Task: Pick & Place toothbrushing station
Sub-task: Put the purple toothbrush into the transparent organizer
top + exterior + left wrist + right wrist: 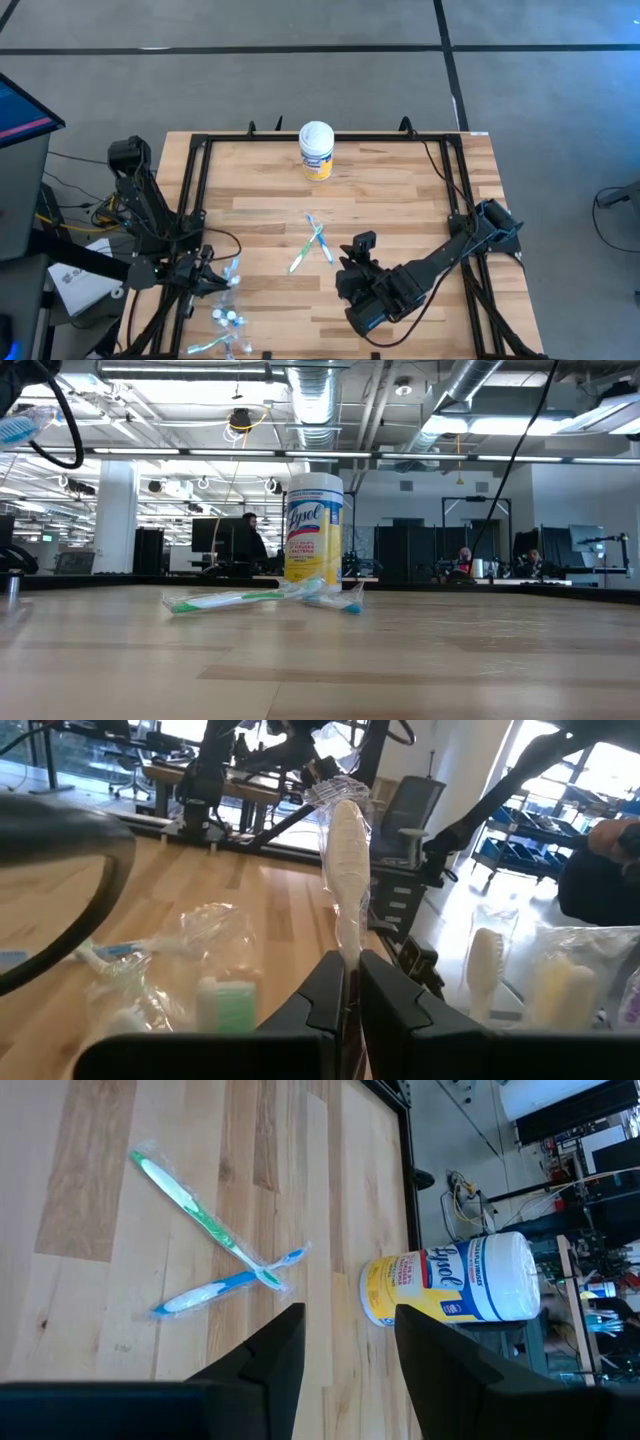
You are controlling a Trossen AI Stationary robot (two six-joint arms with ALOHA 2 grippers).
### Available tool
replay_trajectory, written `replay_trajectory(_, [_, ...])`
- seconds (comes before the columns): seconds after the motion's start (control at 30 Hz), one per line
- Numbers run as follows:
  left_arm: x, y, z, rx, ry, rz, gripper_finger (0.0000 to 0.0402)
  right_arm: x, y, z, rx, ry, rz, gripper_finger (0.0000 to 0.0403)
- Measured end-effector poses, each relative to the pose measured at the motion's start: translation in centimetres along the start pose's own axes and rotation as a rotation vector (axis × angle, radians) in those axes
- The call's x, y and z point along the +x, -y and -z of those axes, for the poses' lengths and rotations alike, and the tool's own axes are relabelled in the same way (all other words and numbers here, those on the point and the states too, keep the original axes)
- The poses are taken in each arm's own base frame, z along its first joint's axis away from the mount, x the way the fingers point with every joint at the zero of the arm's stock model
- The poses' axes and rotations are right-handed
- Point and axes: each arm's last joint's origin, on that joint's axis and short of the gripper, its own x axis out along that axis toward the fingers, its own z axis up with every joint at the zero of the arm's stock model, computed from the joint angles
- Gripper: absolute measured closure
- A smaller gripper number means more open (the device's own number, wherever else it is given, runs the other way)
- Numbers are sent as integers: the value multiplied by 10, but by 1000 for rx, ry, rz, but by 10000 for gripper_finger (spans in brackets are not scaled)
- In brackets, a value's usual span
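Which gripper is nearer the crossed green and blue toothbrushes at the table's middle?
Right. The right gripper sits open just beside the crossed toothbrushes. The left gripper is farther off at the table's left edge, shut on a wrapped white toothbrush.

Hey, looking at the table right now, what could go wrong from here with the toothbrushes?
The left gripper is shut on a wrapped white toothbrush by its very end, so it may pivot or slip in the crinkly wrapper.

The green toothbrush and blue toothbrush lie crossed at mid-table; placing another there, or the open right gripper picking one, could drag the other.

The Lysol canister behind them could be knocked over.
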Motion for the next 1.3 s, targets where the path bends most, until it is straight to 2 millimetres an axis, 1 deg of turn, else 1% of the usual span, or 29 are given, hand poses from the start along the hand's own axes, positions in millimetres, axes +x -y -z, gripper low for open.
replay_trajectory(0.47, [0, -1, 6, 14, -15, 11, 390, 1, 1, 0, 3, -3, 2, 256])
replay_trajectory(0.63, [1, -1, 12, 12, -27, 6, 390, 1, 1, 0, 3, -3, 2, 256])
replay_trajectory(0.93, [3, -1, 28, -12, -47, -29, 389, 1, 1, 0, 3, -3, 2, 256])
replay_trajectory(1.3, [4, 1, 36, -12, -48, -36, 389, 1, 1, 0, 3, -3, 2, 256])
